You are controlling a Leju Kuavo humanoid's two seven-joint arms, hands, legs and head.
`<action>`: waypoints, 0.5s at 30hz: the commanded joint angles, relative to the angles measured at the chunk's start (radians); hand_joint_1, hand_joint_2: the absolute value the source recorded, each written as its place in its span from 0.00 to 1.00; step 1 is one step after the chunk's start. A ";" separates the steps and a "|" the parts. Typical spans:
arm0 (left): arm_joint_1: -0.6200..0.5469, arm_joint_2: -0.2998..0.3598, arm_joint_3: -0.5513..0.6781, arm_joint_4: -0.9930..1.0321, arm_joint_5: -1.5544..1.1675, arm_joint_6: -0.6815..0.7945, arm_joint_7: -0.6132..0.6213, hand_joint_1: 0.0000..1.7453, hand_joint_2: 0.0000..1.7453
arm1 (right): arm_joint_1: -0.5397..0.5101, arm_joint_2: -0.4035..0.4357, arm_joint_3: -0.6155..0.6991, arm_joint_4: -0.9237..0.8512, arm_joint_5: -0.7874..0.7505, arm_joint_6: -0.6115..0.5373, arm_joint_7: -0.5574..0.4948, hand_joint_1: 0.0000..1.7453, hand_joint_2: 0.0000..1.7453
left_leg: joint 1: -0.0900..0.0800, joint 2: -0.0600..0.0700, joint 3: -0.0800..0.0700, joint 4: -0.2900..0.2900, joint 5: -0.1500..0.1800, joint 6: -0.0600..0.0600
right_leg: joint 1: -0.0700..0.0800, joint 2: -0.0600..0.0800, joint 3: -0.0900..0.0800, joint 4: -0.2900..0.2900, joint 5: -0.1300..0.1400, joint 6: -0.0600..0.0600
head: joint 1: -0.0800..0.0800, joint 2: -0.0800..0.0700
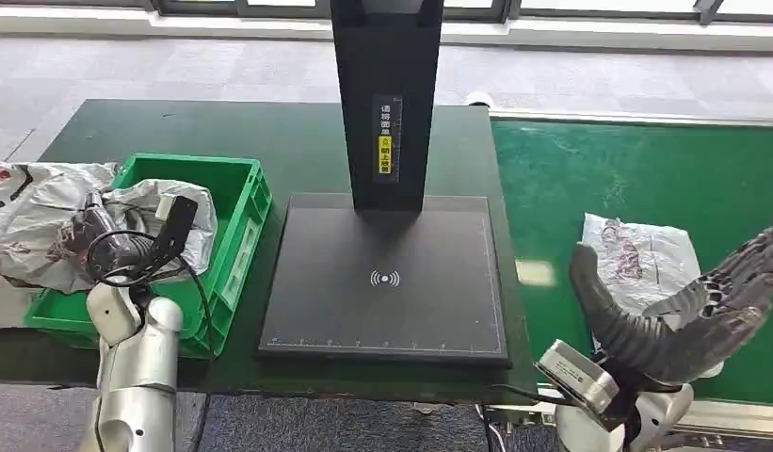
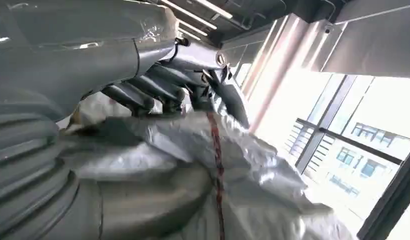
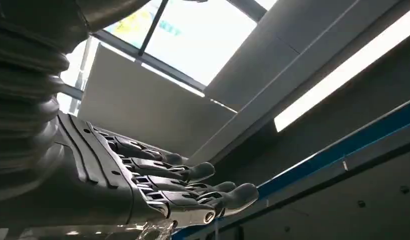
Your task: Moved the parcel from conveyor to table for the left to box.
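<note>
The right hand, fingers spread and holding nothing, hovers palm-up at the lower right of the frame, over the near edge of the parcel; that white bag lies flat on the green conveyor, just beyond and left of the fingers, its long axis running away from the robot; the right hand is much the nearer. The left hand, at lower left, is open against a crumpled grey bag at the green box. On the black scanner a yellow label bears small writing I cannot read.
</note>
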 commanded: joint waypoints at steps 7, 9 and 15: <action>-0.058 -0.027 0.157 0.076 -0.013 0.000 -0.036 0.00 1.00 | 0.050 0.022 0.026 0.043 -0.001 0.002 -0.001 0.00 1.00 | 0.001 -0.002 0.003 -0.002 0.000 0.000 | 0.001 -0.001 0.004 -0.003 0.000 -0.001 | 0.000 0.000; -0.048 -0.034 0.177 0.059 -0.005 0.000 -0.059 0.00 1.00 | 0.045 0.022 0.028 0.050 -0.007 0.002 -0.010 0.00 1.00 | 0.001 -0.001 0.004 -0.002 0.000 0.000 | 0.001 -0.001 0.004 -0.003 0.000 -0.001 | 0.000 0.000; -0.053 -0.046 0.218 0.045 0.003 0.000 -0.102 0.00 1.00 | 0.041 0.022 0.030 0.056 -0.002 0.002 -0.005 0.00 1.00 | 0.002 0.000 0.003 -0.002 -0.001 0.000 | 0.002 0.000 0.004 -0.003 0.000 -0.001 | 0.000 0.000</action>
